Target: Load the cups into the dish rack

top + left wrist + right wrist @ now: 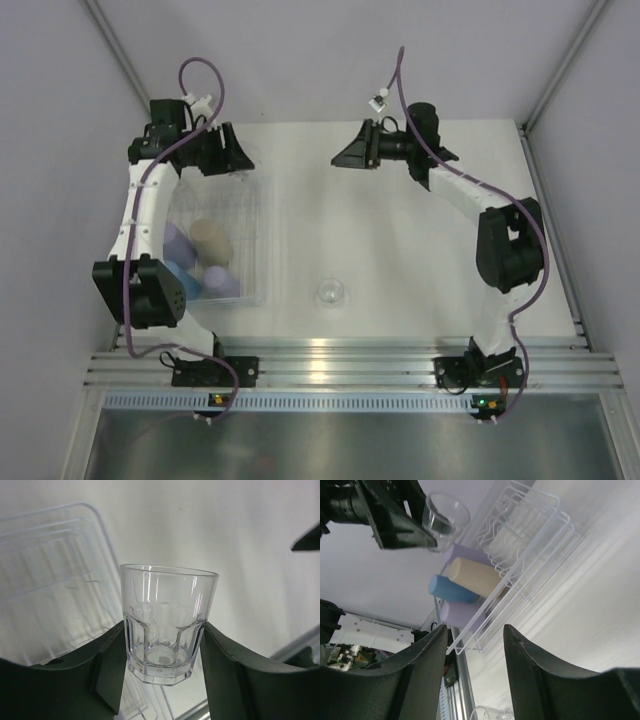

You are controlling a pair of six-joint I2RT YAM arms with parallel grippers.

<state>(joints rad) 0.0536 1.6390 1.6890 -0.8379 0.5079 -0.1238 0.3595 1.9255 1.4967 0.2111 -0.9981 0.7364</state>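
Left gripper (pixel 162 652) clamps a clear cup (pixel 169 605) above the dish rack (pixel 262 240)'s far end, at left; a beige tumbler (pixel 211 240), blue tumbler (pixel 190 282) and lavender tumblers (pixel 222 280) crowd its near end. Right gripper (pixel 475 635) hangs open far centre; a second clear cup (pixel 331 292) sits on the table (pixel 420 260) right of the rack

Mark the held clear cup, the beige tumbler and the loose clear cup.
held clear cup (pixel 167 630): left wrist view, faceted side wall.
beige tumbler (pixel 211 240): top view, its side.
loose clear cup (pixel 331 292): top view, its middle.
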